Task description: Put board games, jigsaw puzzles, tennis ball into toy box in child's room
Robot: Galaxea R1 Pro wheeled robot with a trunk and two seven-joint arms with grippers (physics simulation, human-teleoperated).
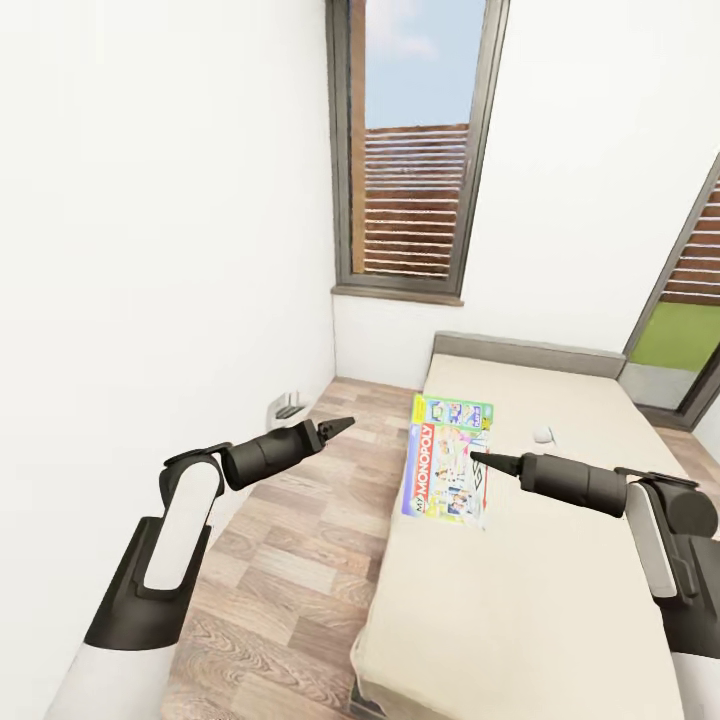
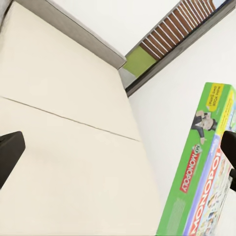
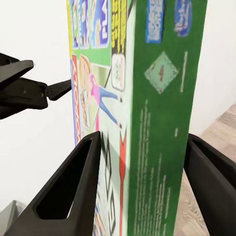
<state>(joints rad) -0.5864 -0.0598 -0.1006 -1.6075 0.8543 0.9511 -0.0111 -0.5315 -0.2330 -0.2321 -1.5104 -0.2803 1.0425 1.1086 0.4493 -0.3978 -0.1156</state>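
**Right gripper straddling the Monopoly box above the bed**

The right gripper (image 3: 142, 182) is reaching forward over the bed (image 1: 560, 560), its jaws standing open on either side of the Monopoly board game (image 1: 447, 472); whether they are pressing it, I cannot tell. The left gripper (image 1: 345, 425) is pointing inward to the right over the wood-plank floor (image 1: 290, 560), jaws parted wide, empty. A dark-framed window (image 1: 415, 150) is facing the robot.

Your 2 arms: white shells with black joint collars and black recessed panels. Left forearm (image 1: 265, 453) and right forearm (image 1: 572, 482) are dark grey cylinders tapering to pointed black tips. Your jaws carry matte black wedge-shaped fingers (image 3: 73, 189).
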